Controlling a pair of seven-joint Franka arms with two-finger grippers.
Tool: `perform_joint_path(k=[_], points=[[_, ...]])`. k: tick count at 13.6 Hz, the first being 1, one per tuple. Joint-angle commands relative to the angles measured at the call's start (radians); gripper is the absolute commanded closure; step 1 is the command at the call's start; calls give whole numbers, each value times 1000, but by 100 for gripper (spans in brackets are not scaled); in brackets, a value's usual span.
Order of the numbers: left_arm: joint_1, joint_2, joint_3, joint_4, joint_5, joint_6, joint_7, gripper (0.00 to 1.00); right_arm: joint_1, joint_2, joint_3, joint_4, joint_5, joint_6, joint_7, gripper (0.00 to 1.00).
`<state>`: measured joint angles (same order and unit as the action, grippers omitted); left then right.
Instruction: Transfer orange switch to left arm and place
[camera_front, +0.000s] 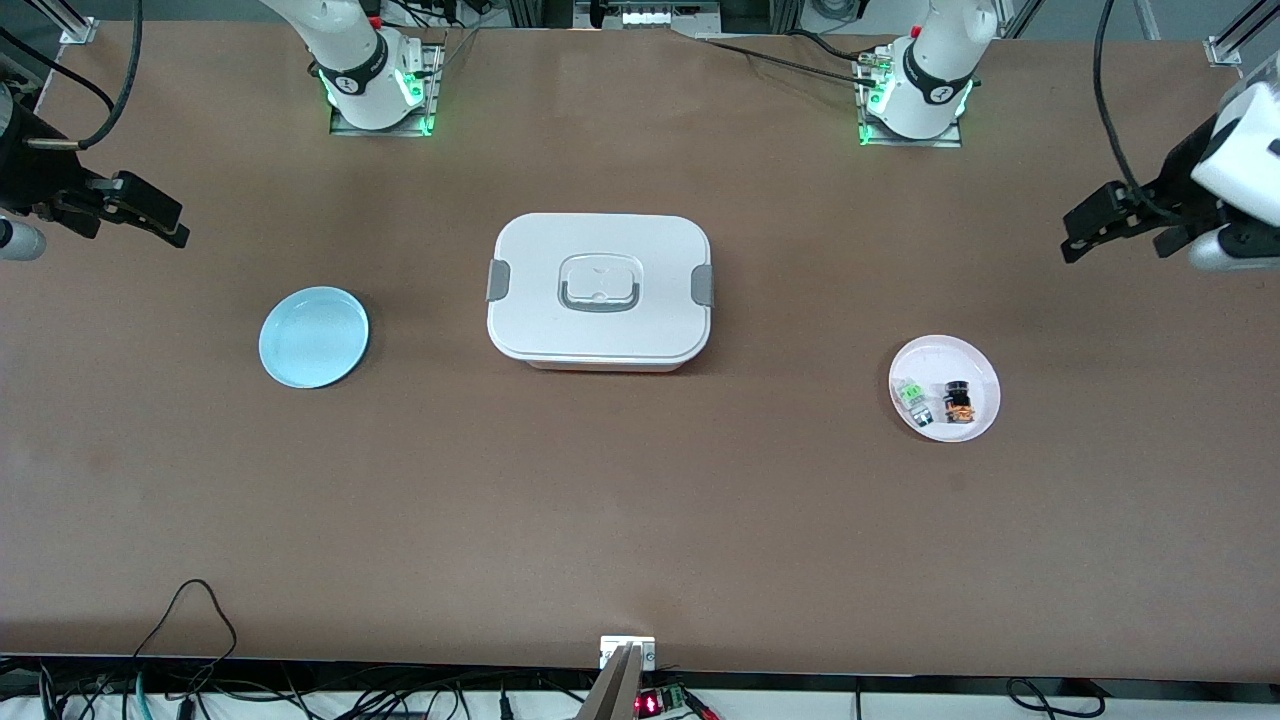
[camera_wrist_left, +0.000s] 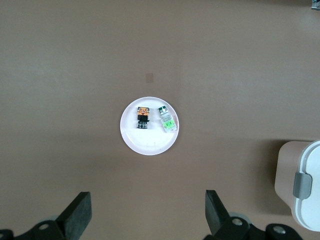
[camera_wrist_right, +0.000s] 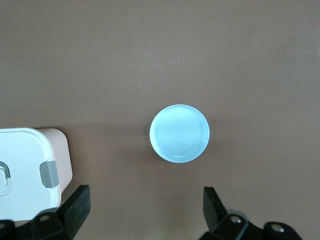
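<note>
The orange switch (camera_front: 958, 402) lies on a pink plate (camera_front: 944, 350) toward the left arm's end of the table, beside a green-and-clear component (camera_front: 914, 396). It also shows in the left wrist view (camera_wrist_left: 143, 117), on the plate (camera_wrist_left: 150, 142). The white lidded box (camera_front: 600, 290) stands mid-table, between the two plates. My left gripper (camera_front: 1068, 237) is open and empty, held high; the left wrist view (camera_wrist_left: 147, 198) looks down on the pink plate. My right gripper (camera_front: 178, 225) is open and empty, held high; the right wrist view (camera_wrist_right: 145, 192) looks down on a blue plate (camera_wrist_right: 179, 133).
The blue plate (camera_front: 314, 337) is empty, toward the right arm's end of the table. A corner of the box with a grey clip shows in the left wrist view (camera_wrist_left: 306, 190) and in the right wrist view (camera_wrist_right: 25, 170). Cables hang along the table edge nearest the camera.
</note>
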<state>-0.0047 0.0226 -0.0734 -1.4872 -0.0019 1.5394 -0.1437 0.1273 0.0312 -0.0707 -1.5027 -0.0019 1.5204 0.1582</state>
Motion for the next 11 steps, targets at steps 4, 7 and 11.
perform_joint_path(k=[4, 7, 11], points=[[-72, -75, 113, -133, -20, 70, 111, 0, 6, 6, -4, 21, 16, -12, 9, 0], [-74, -73, 107, -128, -20, 70, 110, 0, 8, 6, -4, 21, 14, -12, 9, 0], [-72, -69, 104, -128, -20, 70, 108, 0, 8, 4, -4, 21, 14, -19, 9, 0]])
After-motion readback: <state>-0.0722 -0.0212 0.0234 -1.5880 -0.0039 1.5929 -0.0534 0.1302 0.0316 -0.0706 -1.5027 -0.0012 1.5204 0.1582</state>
